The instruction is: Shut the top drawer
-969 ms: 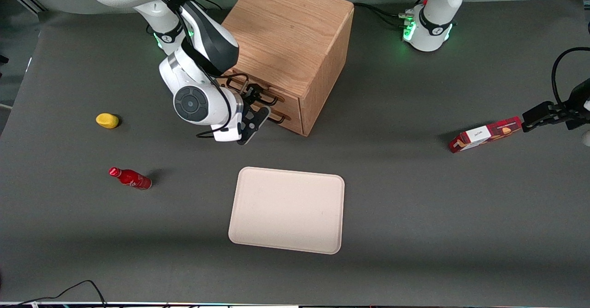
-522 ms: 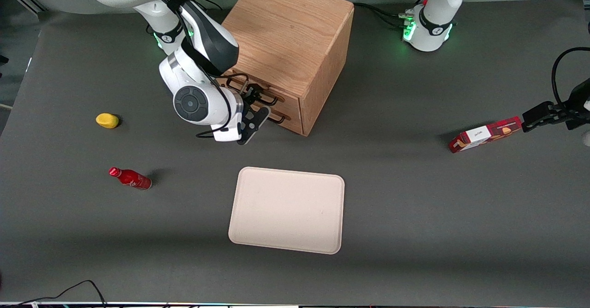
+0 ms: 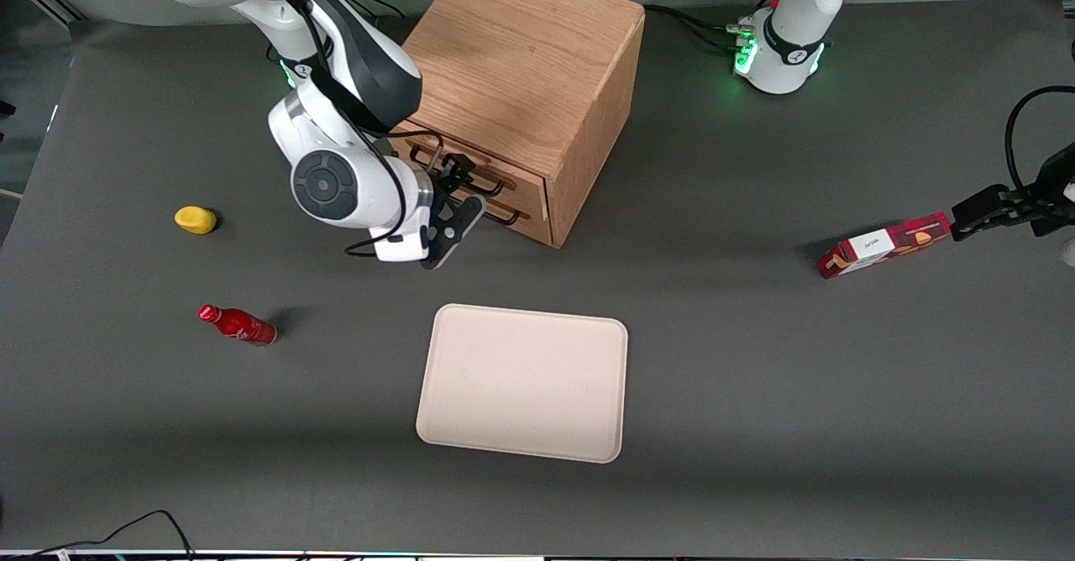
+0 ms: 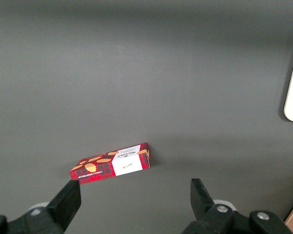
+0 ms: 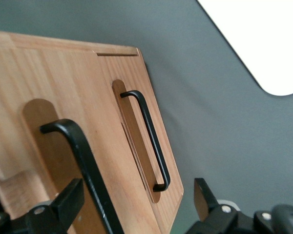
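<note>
The wooden cabinet (image 3: pixel 525 49) stands at the back middle of the table. Its top drawer (image 3: pixel 514 178) is pushed in, its oak front about level with the lower drawer's front. My right gripper (image 3: pixel 462 191) is open and empty, just in front of the drawer fronts. In the right wrist view the top drawer's front (image 5: pixel 44 87) and its black bar handle (image 5: pixel 83 156) are close up. The gripper (image 5: pixel 136 204) has one finger to each side of that handle and does not grip it. The lower drawer's handle (image 5: pixel 151 141) lies beside it.
A cream tray (image 3: pixel 521 380) lies nearer the front camera than the cabinet. A red bottle (image 3: pixel 238 324) and a yellow object (image 3: pixel 195 219) lie toward the working arm's end. A red box (image 3: pixel 882 246) lies toward the parked arm's end.
My right arm and gripper have drawn back a little from the drawer fronts, toward the working arm's end. The drawers look the same.
</note>
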Tool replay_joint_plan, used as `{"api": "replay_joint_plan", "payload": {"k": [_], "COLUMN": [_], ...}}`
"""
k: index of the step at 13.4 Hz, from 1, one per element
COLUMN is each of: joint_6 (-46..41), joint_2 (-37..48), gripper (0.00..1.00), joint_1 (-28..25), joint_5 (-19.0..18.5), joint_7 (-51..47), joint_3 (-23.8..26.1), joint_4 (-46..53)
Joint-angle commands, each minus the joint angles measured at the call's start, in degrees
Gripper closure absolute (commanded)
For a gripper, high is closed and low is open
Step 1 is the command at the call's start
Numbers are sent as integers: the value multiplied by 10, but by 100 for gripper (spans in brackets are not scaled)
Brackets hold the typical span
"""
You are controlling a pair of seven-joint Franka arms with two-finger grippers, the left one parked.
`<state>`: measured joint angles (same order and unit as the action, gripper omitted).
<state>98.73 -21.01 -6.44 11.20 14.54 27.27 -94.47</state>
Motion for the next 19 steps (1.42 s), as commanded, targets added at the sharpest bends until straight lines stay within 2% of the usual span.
{"api": "replay_joint_plan", "payload": {"k": [1, 3, 8, 11, 15, 19], "joint_6": [-27, -41, -53, -53, -53, -53], "joint_2": [1, 3, 53, 97, 148, 179], "gripper": [0, 0, 0, 0, 0, 0], "joint_1": [6, 15, 27, 29, 29, 36], "joint_5": [-4, -4, -10, -78, -119, -119], "joint_7": [-9, -10, -56, -122, -217, -224], "joint_3": [1, -4, -55, -87, -170, -251], "joint_4": [25, 45, 73, 70, 68, 53]}}
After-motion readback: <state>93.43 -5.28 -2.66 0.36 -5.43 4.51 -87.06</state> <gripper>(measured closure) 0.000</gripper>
